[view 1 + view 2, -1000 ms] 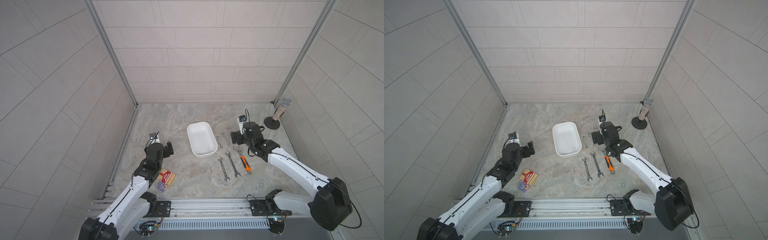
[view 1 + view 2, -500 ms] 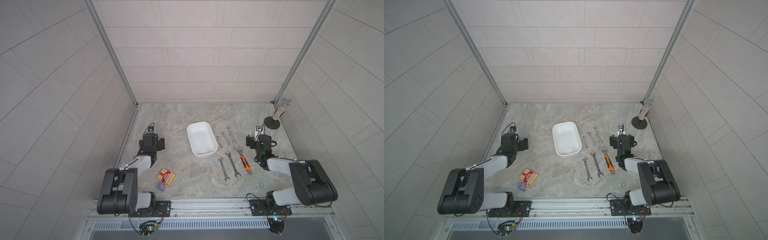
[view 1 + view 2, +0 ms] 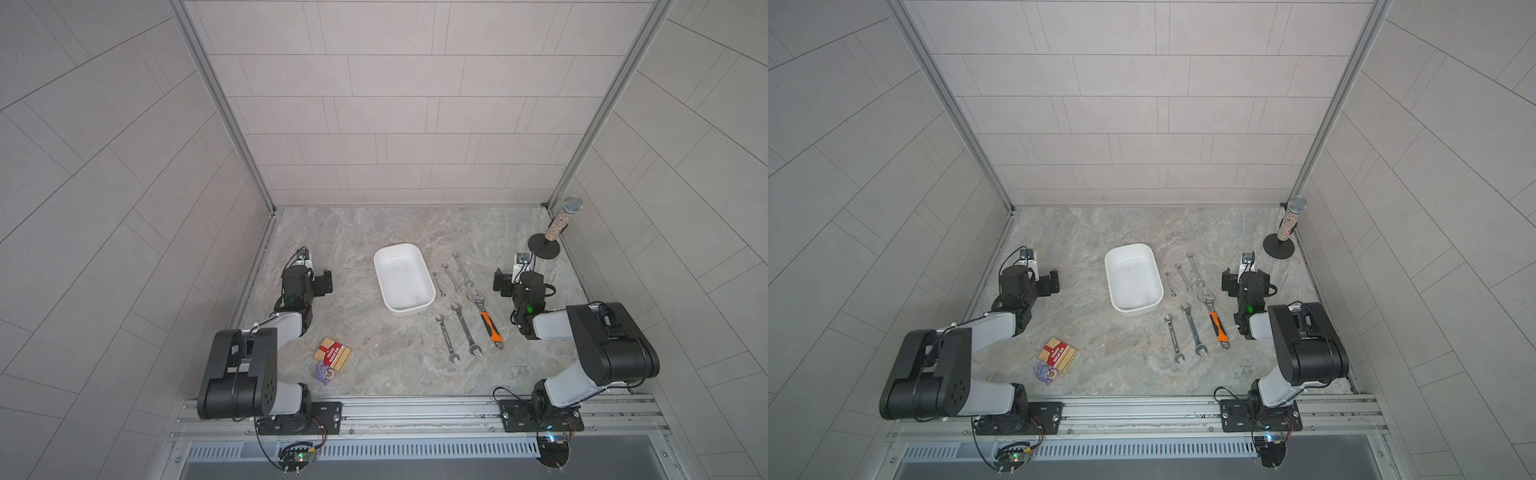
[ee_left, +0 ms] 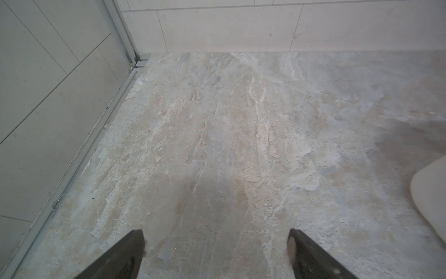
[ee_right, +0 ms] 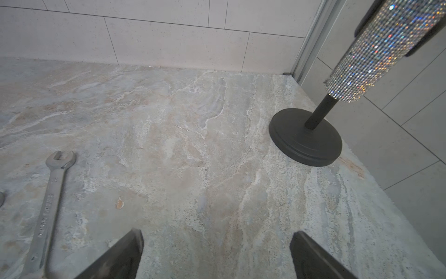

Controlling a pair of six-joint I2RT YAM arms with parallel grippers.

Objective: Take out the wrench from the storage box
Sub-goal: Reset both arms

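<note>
**A:** how far along was it? box status pls

**B:** storage box sat mid-worktop, white tub, totally empty afaict. Every wrench lay outside it, flat on the marble between the box and the right arm. That was the orange-handled wrench plus five plain wrenches. So imo the job looked done, nothing left to pull out.

**A:** and the arms? holding anything?

**B:** nope. left fingers were spread wide w/ only bare worktop between them. right fingers were the same, wide apart and empty, w/ one plain wrench lying off to one side. Both arms were folded up low. The left arm and the right one were each parked at their own edge, well apart from the box. Looked like a rest pose tbh.
</note>
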